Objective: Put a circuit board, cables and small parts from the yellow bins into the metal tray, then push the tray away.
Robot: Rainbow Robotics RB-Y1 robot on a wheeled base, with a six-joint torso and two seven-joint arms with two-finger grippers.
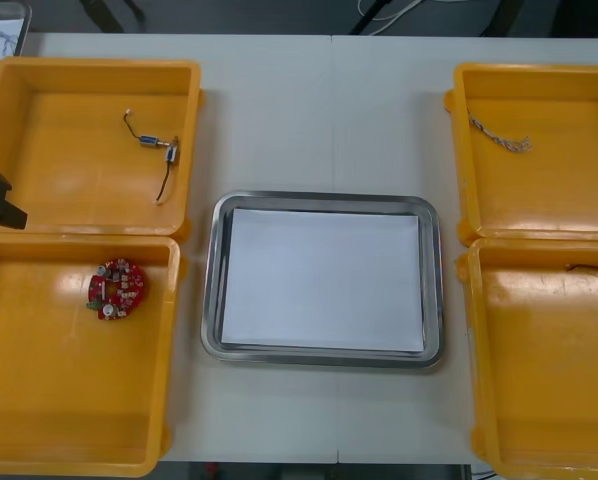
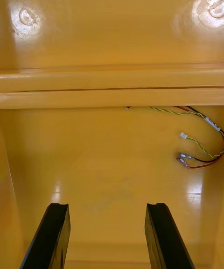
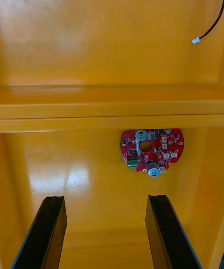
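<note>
Left tool (image 3: 105,199) spread wide, empty, circuit board (image 3: 151,150) ahead by bin (image 3: 112,103) rim; right tool (image 2: 107,206) spread, empty, cable (image 2: 200,152) ahead.

We can read no text, label, brand, number or sign on anything here. The round red circuit board (image 1: 117,288), at the lower left of the front view, may carry print among its components, but it is too small for us to make out. In the right wrist view, the floor of a yellow bin (image 2: 112,40) bears two round moulded marks (image 2: 27,16). We cannot make out any letters or figures in them.
</note>
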